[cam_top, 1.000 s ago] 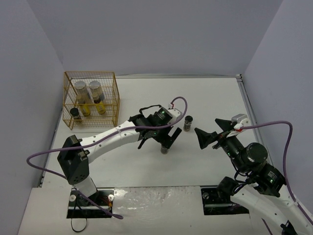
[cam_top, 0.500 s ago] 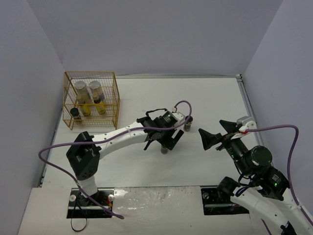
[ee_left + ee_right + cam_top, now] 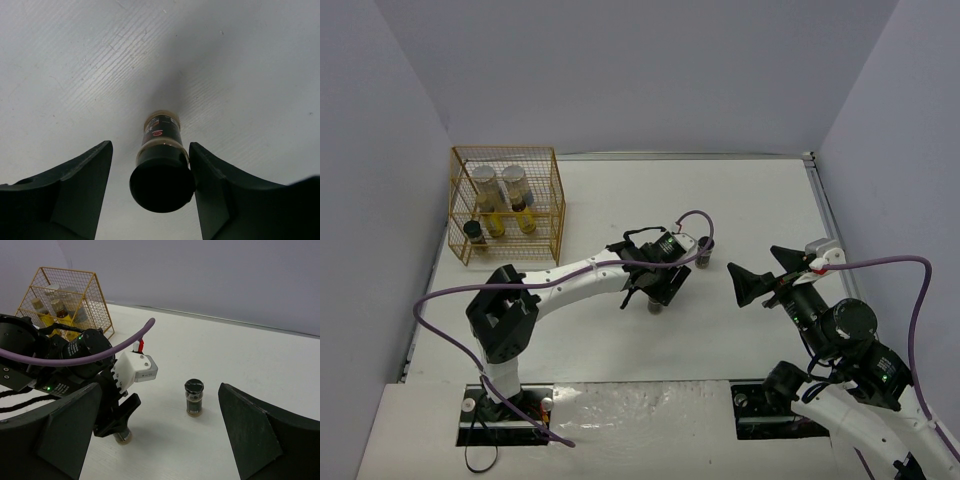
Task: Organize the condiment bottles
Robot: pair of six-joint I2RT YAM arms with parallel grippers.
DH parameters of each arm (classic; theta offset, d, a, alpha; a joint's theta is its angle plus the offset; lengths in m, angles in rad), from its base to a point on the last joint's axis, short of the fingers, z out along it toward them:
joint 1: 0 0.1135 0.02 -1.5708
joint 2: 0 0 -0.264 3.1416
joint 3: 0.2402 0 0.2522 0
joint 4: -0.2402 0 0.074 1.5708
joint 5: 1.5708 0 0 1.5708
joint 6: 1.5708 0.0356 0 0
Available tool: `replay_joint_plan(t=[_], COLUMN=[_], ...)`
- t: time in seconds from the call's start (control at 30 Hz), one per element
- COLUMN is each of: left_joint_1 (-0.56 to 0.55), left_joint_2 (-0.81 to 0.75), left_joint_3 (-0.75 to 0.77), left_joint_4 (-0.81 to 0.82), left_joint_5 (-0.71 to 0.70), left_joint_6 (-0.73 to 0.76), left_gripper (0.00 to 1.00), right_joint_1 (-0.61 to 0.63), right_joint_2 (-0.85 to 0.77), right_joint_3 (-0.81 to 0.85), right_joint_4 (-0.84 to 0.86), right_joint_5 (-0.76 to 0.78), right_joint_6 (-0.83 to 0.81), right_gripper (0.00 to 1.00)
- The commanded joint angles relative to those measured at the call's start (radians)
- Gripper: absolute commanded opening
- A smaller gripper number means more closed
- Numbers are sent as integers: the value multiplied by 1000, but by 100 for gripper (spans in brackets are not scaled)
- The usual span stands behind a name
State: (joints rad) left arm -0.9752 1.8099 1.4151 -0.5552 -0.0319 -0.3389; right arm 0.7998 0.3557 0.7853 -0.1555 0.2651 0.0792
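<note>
Jaws of the left gripper (image 3: 149, 145) stand apart, one on each side of a short dark black-lidded jar (image 3: 161, 175) that stands upright on the white table (image 3: 240, 75). In the left wrist view the jar sits between the two fingers (image 3: 75, 190), closer to the one on the right of that view, whose inner face looks to meet the lid's edge, though whether they touch cannot be told; a clear gap shows on the other side, so the jar is bracketed but not clamped. From above, this gripper (image 3: 658, 292) hangs low over the jar (image 3: 655, 306), which peeks out just beneath it. Jaws of the right gripper (image 3: 160, 387) are spread wide and hold nothing. Ahead of them and between their lines stands a second dark jar (image 3: 194, 398), upright, well apart from both fingers, and just beyond the left gripper's far side. A purple cable (image 3: 100, 352) arcs over the left wrist. Far off to the left of both sets of jaws sits a gold wire basket (image 3: 556, 190), holding two pale silver-lidded jars (image 3: 484, 186), two yellow brown-capped bottles (image 3: 525, 218) and a third dark jar (image 3: 473, 231).
</note>
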Motion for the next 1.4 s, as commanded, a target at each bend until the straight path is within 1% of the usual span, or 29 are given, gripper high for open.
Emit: replay_joint_plan(t=[0.0, 0.07, 0.2, 0.23, 0.4, 0.47, 0.57, 0.73, 0.83, 0.97, 1.07, 1.13, 1.2, 1.37], left_joint_1=[-6, -7, -7, -7, 4, 22, 73, 226, 364, 560, 666, 773, 849, 948], left_joint_2=[-49, -53, -80, -85, -144, -171, -230, -331, -395, -423, -420, -410, -390, -323], left_joint_3=[35, 30, 25, 26, 59, 75, 91, 127, 167, 224, 262, 288, 312, 357], left_joint_4=[8, 10, -4, -9, -98, -147, -194, -298, -350, -391, -406, -391, -380, -362], left_joint_5=[-18, -14, -15, -19, -76, -100, -124, -145, -121, -84, -54, -27, 15, 32], left_joint_6=[-24, -32, -50, -53, -60, -61, -59, -23, 16, 72, 95, 116, 131, 147], left_gripper=[54, 48, 32, 30, 15, 12, 11, 11, 11, 11, 11, 11, 10, 10], right_joint_1=[-1, -1, 0, 1, -1, -1, -1, -1, 1, 0, 1, 1, 1, 0], right_joint_2=[8, 6, 9, 9, 12, 14, 13, 15, 17, 23, 25, 31, 39, 52], right_joint_3=[19, 17, 17, 15, 17, 19, 20, 23, 22, 23, 23, 20, 20, 19], right_joint_4=[56, 56, 57, 57, 57, 57, 57, 57, 57, 57, 56, 57, 57, 59], right_joint_5=[25, 29, 26, 26, 23, 23, 22, 17, 17, 11, 6, 4, -1, -12], right_joint_6=[5, 7, 8, 9, 11, 12, 11, 10, 11, 10, 11, 11, 13, 14], right_gripper=[100, 100, 100, 100, 100, 100, 100, 100, 100, 100, 100, 100, 100, 100])
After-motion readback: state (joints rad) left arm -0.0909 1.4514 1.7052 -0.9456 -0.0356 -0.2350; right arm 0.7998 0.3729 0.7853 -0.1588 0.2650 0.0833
